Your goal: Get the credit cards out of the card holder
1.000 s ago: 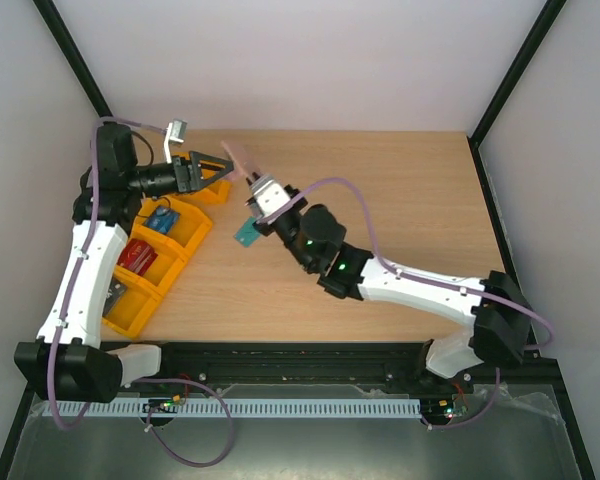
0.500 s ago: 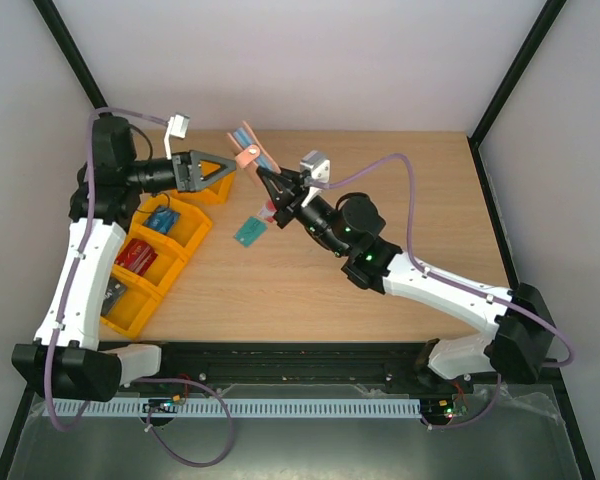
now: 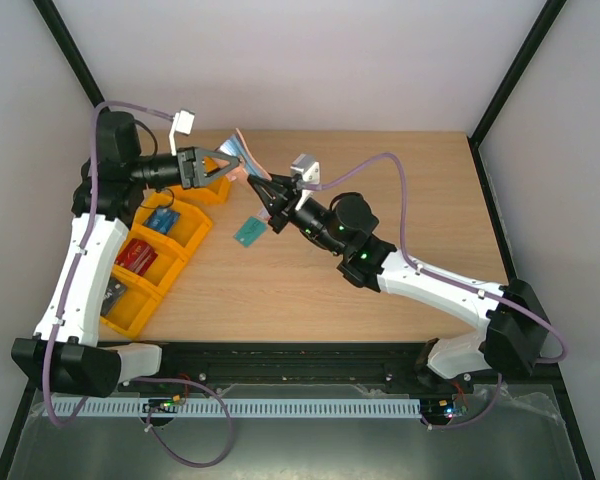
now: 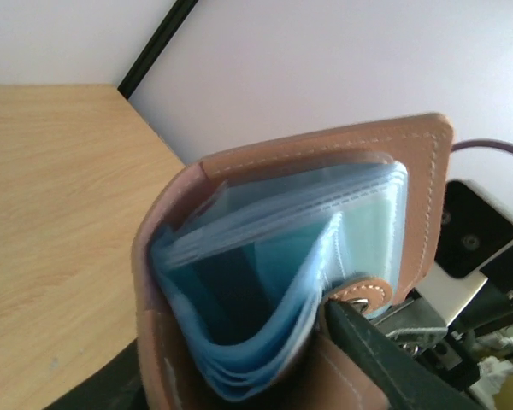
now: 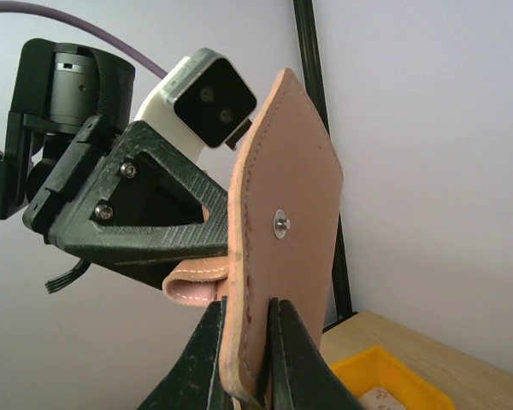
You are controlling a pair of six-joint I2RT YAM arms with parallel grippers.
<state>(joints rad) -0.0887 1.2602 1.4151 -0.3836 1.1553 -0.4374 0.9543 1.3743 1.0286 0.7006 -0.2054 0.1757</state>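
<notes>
Pinching the holder (image 5: 282, 222) by its cover edge with the right jaws, aloft over the counter (image 3: 380, 200), just left of centre. Straddling its open side with the left jaws — whether pressing yet, cannot tell. Looks light and floppy: soft leather, limp slick sleeves (image 4: 265, 256). Better to grip the stitched cover, never the sleeves — then draw cards by a bare edge. Shows one teal card (image 3: 248, 232) flat on the counter, below.
</notes>
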